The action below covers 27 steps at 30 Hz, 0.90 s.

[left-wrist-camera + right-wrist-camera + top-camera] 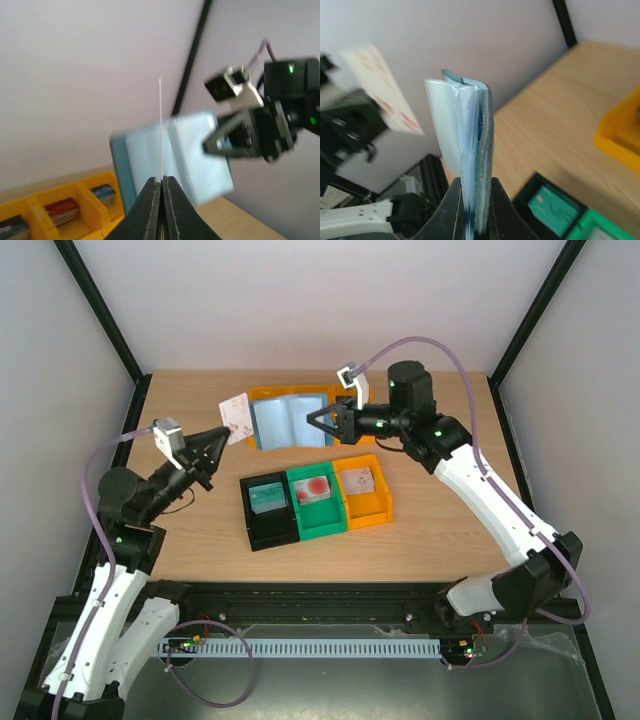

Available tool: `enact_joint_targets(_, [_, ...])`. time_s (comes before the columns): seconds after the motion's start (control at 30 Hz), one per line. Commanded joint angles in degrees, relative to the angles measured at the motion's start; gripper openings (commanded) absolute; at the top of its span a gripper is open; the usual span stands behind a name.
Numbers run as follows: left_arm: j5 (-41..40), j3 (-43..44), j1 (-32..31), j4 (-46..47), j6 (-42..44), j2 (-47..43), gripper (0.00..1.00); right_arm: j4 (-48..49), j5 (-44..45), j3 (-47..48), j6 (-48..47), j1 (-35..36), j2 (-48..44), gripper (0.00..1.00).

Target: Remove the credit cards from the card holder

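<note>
While the left gripper (161, 181) is pinched fully together on the bottom edge of one credit card (236, 417), which stands upright from its fingertips and clear of every slot, I judge the step in hand is carrying that card off and setting it down. Just beyond its tip hangs the card holder (290, 421), spread open and raised, clamped at its far side by the right gripper (326, 424), whose jaws are closed tight on the leaves. I'd swing the left wrist toward the black bin (268, 510), green bin (318, 500) and orange bin (364, 492) off to its right, and lower close before releasing so the thin card can't flutter away.
</note>
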Motion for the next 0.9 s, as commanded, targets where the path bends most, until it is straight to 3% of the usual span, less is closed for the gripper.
enact_joint_targets(0.0, [-9.97,1.02,2.24,3.04,-4.16,-1.26,0.03,-16.76,7.48,-1.44,-6.79,3.55,2.42,0.01])
enact_joint_targets(0.1, [-10.49,0.75,3.49,4.04,-7.96,-1.29,0.03,-20.52,4.47,-5.70,-8.77,10.48,2.89,0.02])
enact_joint_targets(0.2, [-10.07,0.30,3.59,4.45,-9.17,-1.38,0.03,-19.34,6.52,-13.30,-4.38,14.19,1.35,0.02])
enact_joint_targets(0.33, [-9.39,0.24,3.61,5.21,-9.92,-0.98,0.03,-13.07,9.86,-26.44,7.23,14.36,-3.39,0.02])
enact_joint_targets(0.43, [-8.42,0.23,3.56,5.97,-9.91,-0.48,0.03,-14.20,10.36,-32.74,11.06,14.37,-5.52,0.02])
enact_joint_targets(0.7, [-7.55,0.06,3.53,7.18,-10.77,-0.02,0.03,-18.00,11.31,-38.20,15.12,13.81,-7.04,0.03])
enact_joint_targets(0.77, [-6.99,0.15,3.54,7.60,-10.59,-0.02,0.03,-21.93,10.55,-38.00,14.38,13.21,-5.35,0.14])
enact_joint_targets(0.87, [-6.75,0.11,3.54,7.72,-10.13,-0.29,0.03,-32.56,16.59,-34.06,10.42,13.03,-1.74,0.46])
